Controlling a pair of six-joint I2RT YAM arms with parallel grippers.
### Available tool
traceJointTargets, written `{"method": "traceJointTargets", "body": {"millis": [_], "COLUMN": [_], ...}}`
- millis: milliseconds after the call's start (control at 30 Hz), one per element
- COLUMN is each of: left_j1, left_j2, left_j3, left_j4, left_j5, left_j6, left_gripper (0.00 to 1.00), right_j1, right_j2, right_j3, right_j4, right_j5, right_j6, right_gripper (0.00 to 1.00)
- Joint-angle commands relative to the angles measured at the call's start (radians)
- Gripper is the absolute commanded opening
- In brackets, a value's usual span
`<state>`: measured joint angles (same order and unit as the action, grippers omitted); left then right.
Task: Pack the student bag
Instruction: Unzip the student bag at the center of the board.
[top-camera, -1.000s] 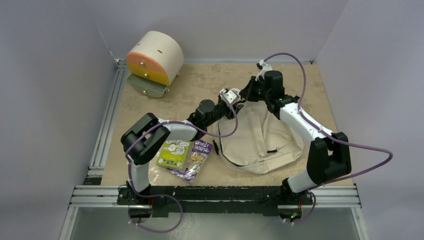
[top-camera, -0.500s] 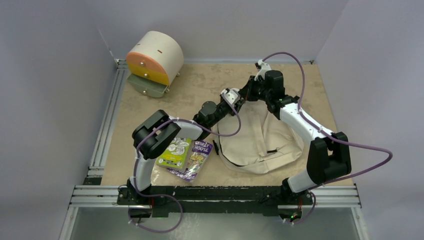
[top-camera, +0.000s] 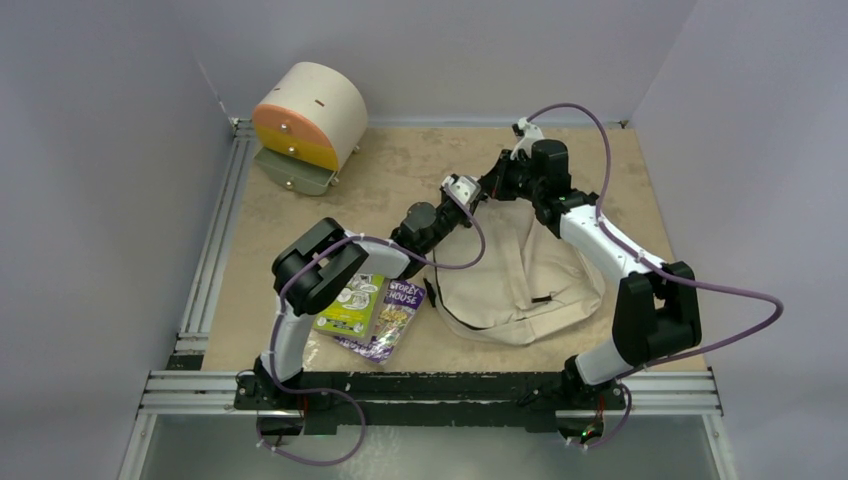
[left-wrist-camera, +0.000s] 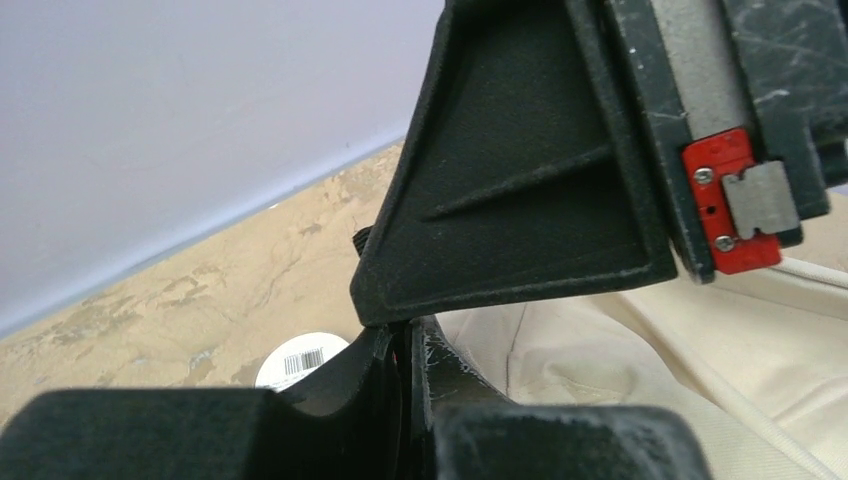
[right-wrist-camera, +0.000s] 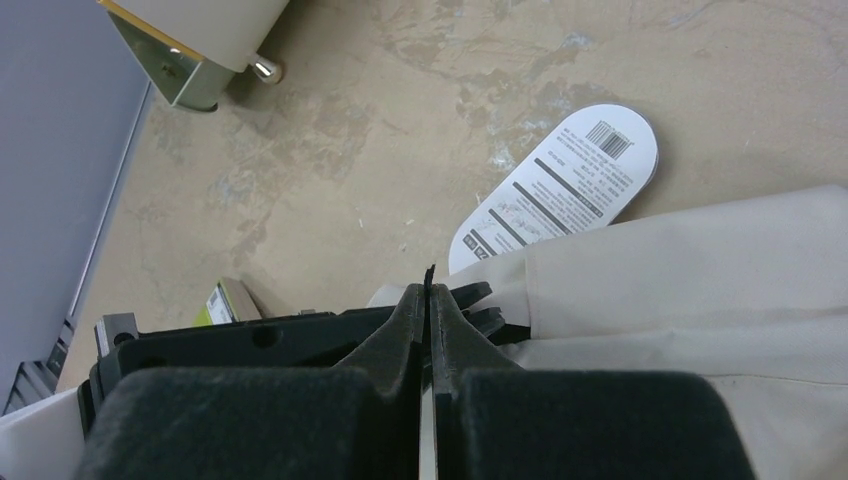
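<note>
The bag (top-camera: 520, 275) lay flat on the tabletop (top-camera: 400, 170), right of centre, with both arms reaching to its far left corner. The right fingers (right-wrist-camera: 455, 330) were pressed together there, and a black sliver (right-wrist-camera: 430, 272) stuck out between the tips. It was probably a zip pull, gripped so the zipper could be run open. The left fingers (left-wrist-camera: 440, 370) sat just beside them, tip to tip, drawn to a thin slit at the bag's cream edge. Whether they had cloth in that slit I could not tell. They were likely there to pin the fabric while the other arm pulled.

A white barcode label (right-wrist-camera: 560, 185) poked out from under the bag's corner. Two booklets (top-camera: 375, 310) lay near the bag's left side, apparently waiting to go in. The drawer unit (top-camera: 305, 125) stood well apart at the far left. Packing had not begun, as the bag looked shut.
</note>
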<state>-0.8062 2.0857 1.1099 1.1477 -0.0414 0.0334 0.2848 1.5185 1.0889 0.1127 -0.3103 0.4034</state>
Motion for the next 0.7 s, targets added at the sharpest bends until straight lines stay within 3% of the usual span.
{"method": "traceJointTargets", "body": {"millis": [0,100,200,300,467,667], "left_j1": [-0.004,-0.004,-0.004,-0.005,-0.004,-0.004], "left_j2": [0.004,-0.001,-0.008,-0.017,-0.031,-0.037], "left_j3": [0.056,0.056,0.051,0.040,0.026,0.025], "left_j4": [0.082,0.062,0.043,0.036,0.024,0.011], "left_j5": [-0.012,0.010,0.035,0.037,0.070,0.083], "left_j6": [-0.023,-0.023,-0.021,-0.023,-0.026,-0.026], "left_gripper": [0.00,0.00,0.00,0.00,0.00,0.00], "right_j1": [0.005,0.005,0.005,0.001,-0.042,-0.078], "right_j2": [-0.026,-0.038,-0.070,-0.122,-0.200,-0.213], "right_j3": [0.022,0.020,0.012,-0.015,-0.083,-0.159], "right_j4": [0.056,0.050,0.049,0.044,-0.010,-0.096], "right_j5": [-0.037,0.013,0.114,0.250,0.412,0.361], "right_j6": [0.011,0.019,0.048,0.109,0.196,0.173], "right_gripper": [0.00,0.15,0.38,0.51,0.58,0.60]}}
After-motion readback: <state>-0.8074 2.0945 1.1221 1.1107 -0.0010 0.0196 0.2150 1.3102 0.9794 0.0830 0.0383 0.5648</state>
